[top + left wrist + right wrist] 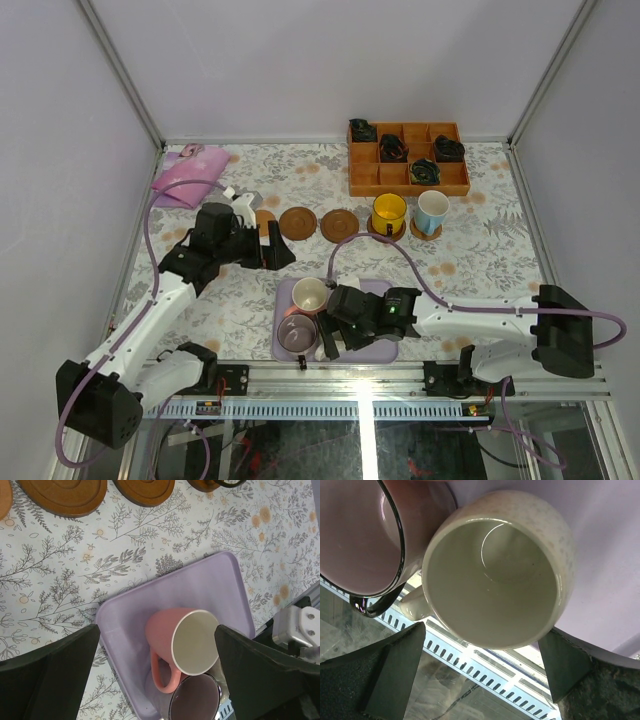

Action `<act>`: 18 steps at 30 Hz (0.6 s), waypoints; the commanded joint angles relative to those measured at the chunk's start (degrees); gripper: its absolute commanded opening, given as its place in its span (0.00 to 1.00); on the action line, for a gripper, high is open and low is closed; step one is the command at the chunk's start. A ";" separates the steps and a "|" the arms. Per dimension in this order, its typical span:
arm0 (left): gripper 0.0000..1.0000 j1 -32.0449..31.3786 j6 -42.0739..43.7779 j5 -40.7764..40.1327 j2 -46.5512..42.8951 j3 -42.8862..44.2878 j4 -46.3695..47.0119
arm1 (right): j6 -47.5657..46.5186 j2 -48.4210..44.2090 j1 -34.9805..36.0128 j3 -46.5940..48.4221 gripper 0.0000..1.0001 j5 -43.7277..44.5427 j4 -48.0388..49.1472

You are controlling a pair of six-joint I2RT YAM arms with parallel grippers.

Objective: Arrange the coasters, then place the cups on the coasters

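Observation:
Two bare brown coasters [298, 222] [339, 224] lie in a row, with a third [265, 221] partly hidden by my left arm. The yellow cup [389, 212] and the light blue cup [431, 212] each stand on a coaster. The pink cup [182, 645], the purple cup [195, 700] and the white cup [495, 575] stand in the lavender tray [220, 590]. My left gripper [157, 675] hangs open above the table, looking down on the pink cup. My right gripper [477, 667] is open right over the white cup, its fingers on either side of the rim.
An orange-brown compartmented box [408, 158] with dark items stands at the back right. A pink pouch [186, 178] lies at the back left. The tray sits close to the near table edge and its metal rail [360, 378].

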 commanded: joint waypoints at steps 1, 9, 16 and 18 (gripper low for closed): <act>0.98 -0.90 -0.67 -0.56 -0.35 -0.53 -1.19 | 3.06 -2.59 0.36 1.76 0.99 3.72 0.45; 0.99 -1.35 -0.10 -0.93 0.86 -0.10 -0.99 | 3.15 -0.66 0.36 1.79 0.99 5.76 -2.16; 0.99 -1.30 -0.28 -1.02 1.40 0.18 -0.34 | 4.82 0.89 0.36 1.78 0.99 9.16 -6.75; 0.99 -1.31 -0.40 -1.08 1.75 0.08 -0.05 | 4.99 0.90 0.36 1.57 0.99 10.61 -7.24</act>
